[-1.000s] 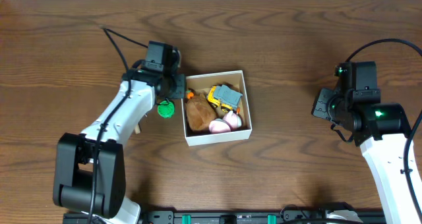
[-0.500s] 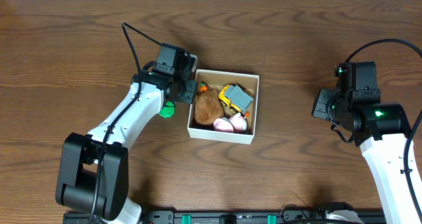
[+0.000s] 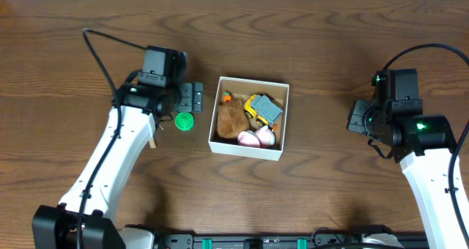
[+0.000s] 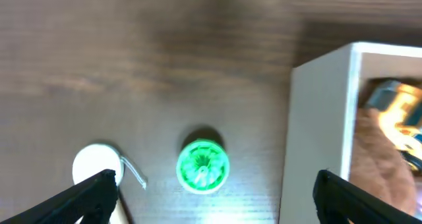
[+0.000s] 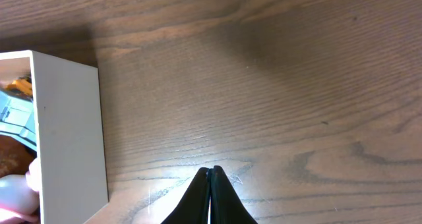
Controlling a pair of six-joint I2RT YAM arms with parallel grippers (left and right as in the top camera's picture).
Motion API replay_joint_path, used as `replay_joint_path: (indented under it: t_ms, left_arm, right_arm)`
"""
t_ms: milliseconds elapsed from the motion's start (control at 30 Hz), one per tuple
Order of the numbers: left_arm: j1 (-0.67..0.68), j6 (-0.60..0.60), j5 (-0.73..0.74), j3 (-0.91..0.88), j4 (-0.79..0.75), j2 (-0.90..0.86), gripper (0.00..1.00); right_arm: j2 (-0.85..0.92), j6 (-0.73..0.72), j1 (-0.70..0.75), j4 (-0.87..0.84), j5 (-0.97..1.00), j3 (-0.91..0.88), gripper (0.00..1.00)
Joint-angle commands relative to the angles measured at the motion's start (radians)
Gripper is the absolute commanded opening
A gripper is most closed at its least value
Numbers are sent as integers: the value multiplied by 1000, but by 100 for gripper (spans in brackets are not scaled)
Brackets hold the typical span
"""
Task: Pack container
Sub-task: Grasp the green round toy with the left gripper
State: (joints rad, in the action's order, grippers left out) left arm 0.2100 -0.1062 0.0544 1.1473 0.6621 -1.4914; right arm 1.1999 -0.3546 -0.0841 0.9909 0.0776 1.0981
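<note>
The container (image 3: 245,150) is a square white box with a tan inside, lying mid-table. It holds a brown plush (image 3: 231,119), a yellow and grey toy truck (image 3: 262,108) and pink toys (image 3: 255,137). A round green toy (image 3: 184,121) lies on the table just left of the box. My left gripper (image 3: 198,97) stands open beside the box's left wall, touching nothing. From the left wrist, the green toy (image 4: 202,166) lies between the spread fingertips (image 4: 99,184), and the container's wall (image 4: 316,132) is on the right. My right gripper (image 5: 211,174) is shut and empty, over bare wood well right of the container (image 5: 69,132).
A small white round piece (image 4: 97,165) with a thin clear strip lies left of the green toy, partly under my left arm (image 3: 117,154). My right arm (image 3: 410,132) stands at the table's right side. Bare dark wood surrounds the box.
My left gripper pushed the container rightward and turned it, then opened wide and drew back to the left. The right arm has not moved.
</note>
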Motion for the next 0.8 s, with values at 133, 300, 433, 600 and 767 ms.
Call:
replay_joint_path:
  t_ms: [133,300,433,600,767]
  left_arm:
    - [-12,-99,-17,11,32,-140,97]
    - [-13,-99,-17,11,30,-232,99]
    - [-13,-99,-17,11,28,-285,100]
    - [-13,-99,-17,10,13,-338,100]
    - [-13,-99,-17,10,3,-388,100]
  right_arm:
    - [3,15,5,6,-3,-8,4]
    - [3,16,5,13,-3,-8,4]
    - [3,15,5,13,-3,-8,4]
    - [3,15,5,12,-3,-8,4]
    - [3,15,5,16,-3,-8,4]
